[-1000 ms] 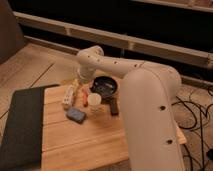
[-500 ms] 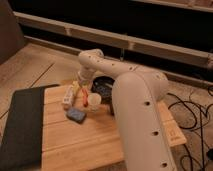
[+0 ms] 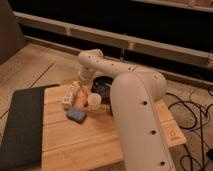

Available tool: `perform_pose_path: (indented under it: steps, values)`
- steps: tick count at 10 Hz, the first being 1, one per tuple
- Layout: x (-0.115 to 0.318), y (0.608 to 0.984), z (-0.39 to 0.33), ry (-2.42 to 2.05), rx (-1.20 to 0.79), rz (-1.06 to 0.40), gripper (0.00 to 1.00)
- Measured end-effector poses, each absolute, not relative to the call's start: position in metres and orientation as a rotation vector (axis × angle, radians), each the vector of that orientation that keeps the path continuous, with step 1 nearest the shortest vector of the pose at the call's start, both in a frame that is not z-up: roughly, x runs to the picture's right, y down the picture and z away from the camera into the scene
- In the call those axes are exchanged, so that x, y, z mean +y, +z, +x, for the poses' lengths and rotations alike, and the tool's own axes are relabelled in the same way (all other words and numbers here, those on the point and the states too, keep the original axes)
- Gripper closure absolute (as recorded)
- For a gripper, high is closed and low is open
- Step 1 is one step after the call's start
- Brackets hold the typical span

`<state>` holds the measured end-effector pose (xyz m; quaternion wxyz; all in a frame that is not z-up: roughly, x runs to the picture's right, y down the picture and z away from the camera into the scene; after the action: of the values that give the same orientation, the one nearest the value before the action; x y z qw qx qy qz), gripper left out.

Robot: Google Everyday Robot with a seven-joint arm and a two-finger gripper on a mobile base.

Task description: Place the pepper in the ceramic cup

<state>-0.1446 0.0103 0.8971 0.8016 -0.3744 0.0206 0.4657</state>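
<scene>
While the gripper (image 3: 83, 89) hangs wide close by the slim red-orange pepper (image 3: 85, 101), just left of the small white ceramic cup (image 3: 95, 100), lower straight, then close gently.

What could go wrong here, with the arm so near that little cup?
The gripper hangs low right beside the ceramic cup, the dark bowl close behind; a sideways nudge could tip the cup. The cup's mouth is small, so the pepper might miss it and land on the table.
</scene>
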Motion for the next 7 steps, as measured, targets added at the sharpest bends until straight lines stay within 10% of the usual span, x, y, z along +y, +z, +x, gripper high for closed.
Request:
perform_pose_path:
  steps: [7]
  values:
    - [0.024,0.9,-0.153,0.922,-0.055,-0.812,0.35]
